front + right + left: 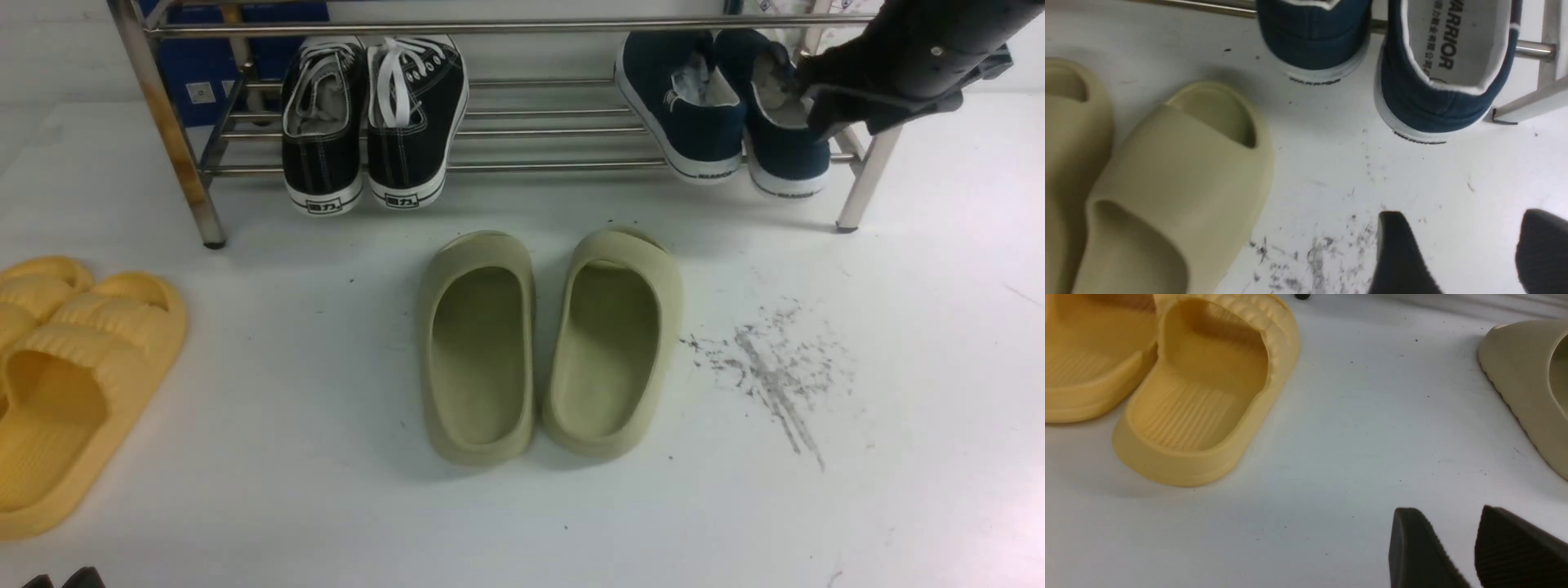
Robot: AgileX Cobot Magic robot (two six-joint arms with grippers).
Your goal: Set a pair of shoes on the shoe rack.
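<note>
Navy canvas shoes (722, 106) rest on tubular metal rack (539, 131).

Yellow slides (73, 384) cut off; heel print (324, 207) unreadable

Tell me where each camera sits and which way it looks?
Front view: between the arms, facing the shoe rack; the right arm shows near the navy shoes.
Left wrist view: on the left arm, over the yellow slides; the open left gripper shows.
Right wrist view: on the right arm, facing the navy shoes' heels; the open right gripper shows.
Shared: all three see the olive slides.
</note>
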